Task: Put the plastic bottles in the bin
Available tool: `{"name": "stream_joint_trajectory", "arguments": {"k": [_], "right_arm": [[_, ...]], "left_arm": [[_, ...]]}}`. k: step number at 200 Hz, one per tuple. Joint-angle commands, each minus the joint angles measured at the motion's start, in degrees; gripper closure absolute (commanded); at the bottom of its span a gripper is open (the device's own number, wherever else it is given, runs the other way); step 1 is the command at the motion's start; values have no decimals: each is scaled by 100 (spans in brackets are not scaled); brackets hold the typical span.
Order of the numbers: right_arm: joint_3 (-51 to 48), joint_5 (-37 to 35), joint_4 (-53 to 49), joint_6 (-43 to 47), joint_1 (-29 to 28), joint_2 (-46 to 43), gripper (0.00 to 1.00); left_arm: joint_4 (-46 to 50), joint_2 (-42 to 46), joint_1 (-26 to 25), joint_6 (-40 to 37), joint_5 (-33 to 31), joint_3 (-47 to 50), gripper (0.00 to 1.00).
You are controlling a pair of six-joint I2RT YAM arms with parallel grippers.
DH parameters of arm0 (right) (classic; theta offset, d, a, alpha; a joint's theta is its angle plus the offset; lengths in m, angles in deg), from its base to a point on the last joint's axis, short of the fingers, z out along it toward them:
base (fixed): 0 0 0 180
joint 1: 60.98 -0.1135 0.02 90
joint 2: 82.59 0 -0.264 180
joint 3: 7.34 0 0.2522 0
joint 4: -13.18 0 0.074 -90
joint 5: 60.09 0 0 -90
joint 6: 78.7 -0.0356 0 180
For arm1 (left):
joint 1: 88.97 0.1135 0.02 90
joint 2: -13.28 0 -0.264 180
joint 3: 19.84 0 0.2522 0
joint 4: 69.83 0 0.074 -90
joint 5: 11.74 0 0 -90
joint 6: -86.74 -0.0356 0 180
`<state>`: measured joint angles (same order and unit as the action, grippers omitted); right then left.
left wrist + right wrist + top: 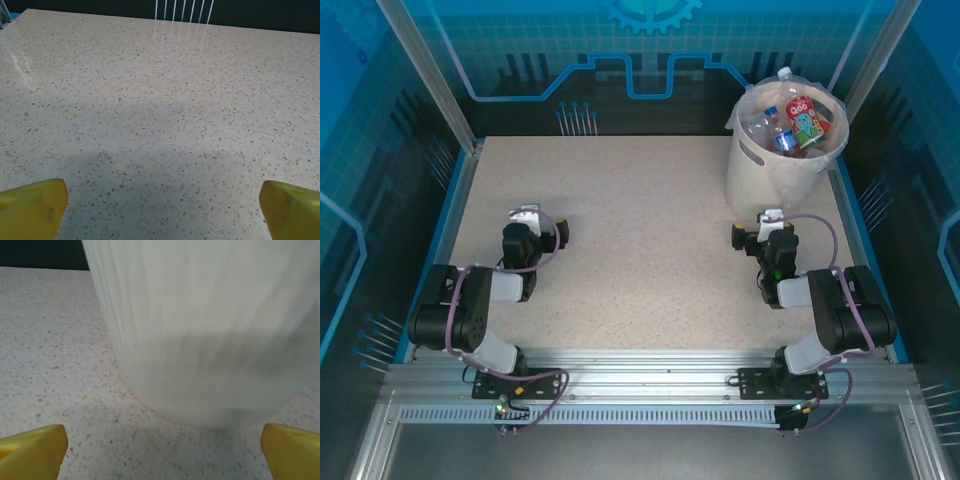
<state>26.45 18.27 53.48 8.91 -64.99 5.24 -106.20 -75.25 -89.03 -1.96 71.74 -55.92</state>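
Observation:
The tall white bin stands at the far right of the table, and its ribbed wall looms close in the right wrist view. Inside it lie several plastic bottles, among them a blue-capped one and a colourful-labelled one. My right gripper hovers above the table just in front of the bin, open, with its yellow fingertips wide apart and nothing between them. My left gripper sits at the left of the table, open, its yellow fingertips spread over bare tabletop.
The speckled tabletop stretches between the two arms. Blue walls and aluminium posts enclose the table, and a metal rail runs along the near edge.

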Motion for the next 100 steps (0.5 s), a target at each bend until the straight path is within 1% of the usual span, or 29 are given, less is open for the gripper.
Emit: {"name": "stream_joint_trajectory", "arguments": {"k": [1, 100], "right_arm": [[227, 240, -259, 241, -82, 25, 0], [254, 243, -266, 203, -39, 41, 0]], "left_arm": [[-246, -40, -30, -112, 133, 33, 1], [-239, -34, -29, -112, 133, 31, 1]]}}
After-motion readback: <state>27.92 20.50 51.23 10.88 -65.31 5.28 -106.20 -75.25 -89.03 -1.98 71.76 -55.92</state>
